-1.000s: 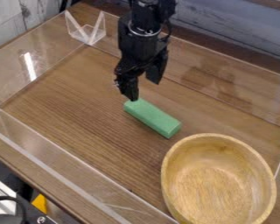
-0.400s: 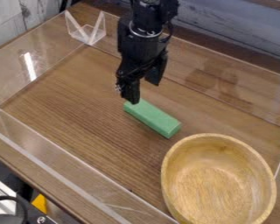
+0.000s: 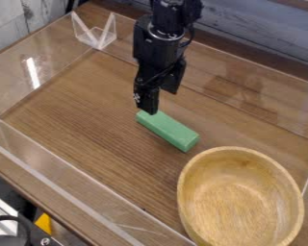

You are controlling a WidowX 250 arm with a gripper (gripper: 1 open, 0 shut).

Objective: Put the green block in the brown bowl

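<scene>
On the wooden counter (image 3: 80,130), near its middle, lies the green block (image 3: 167,130), a short bar resting flat and slanted, one end toward the upper left and the other toward the lower right. Just above that upper-left end hangs the black claw (image 3: 146,99), pointing straight down from a dark arm (image 3: 167,34) that comes in from the top. Its jaws stand apart and hold nothing; the tips sit close over the block's end, though whether they touch it I cannot tell. Below and to the right of the block, a little apart from it, sits the brown bowl (image 3: 192,184), round, shallow, pale wood with grain showing, nothing inside it. Clear plastic walls (image 3: 66,197) run around the counter, one passing along the near edge left of the block. Far up and left of the block, a small clear stand (image 3: 93,34) sits by the back wall.
</scene>
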